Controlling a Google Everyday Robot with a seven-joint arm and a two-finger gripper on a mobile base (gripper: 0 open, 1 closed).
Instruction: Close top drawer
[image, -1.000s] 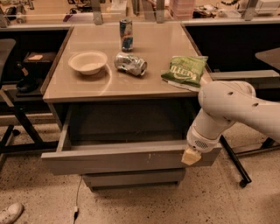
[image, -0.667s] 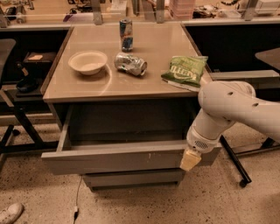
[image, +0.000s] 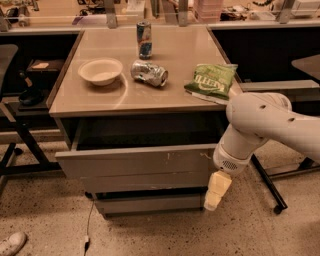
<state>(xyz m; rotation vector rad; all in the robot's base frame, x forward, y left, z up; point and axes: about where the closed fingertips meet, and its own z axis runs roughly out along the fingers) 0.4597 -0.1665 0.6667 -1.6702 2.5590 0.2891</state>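
Your wide grey metal top drawer (image: 135, 162) sits partly open, the cream gripper (image: 217, 191) at its right end. You cannot tell its spread.

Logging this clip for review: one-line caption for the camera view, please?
End effector at the right end of the pulled-out top drawer, below the tabletop.

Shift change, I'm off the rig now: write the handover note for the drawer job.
Pincer: hangs low at the right end of the top drawer, just below the front's lower right corner; whether it touches cannot be told.
Top drawer: partly pulled out from under the table top, with a dark gap behind its front.
Done: nothing finished; the drawer is not shut.
Left: push the front in until it sits flush with the cabinet.
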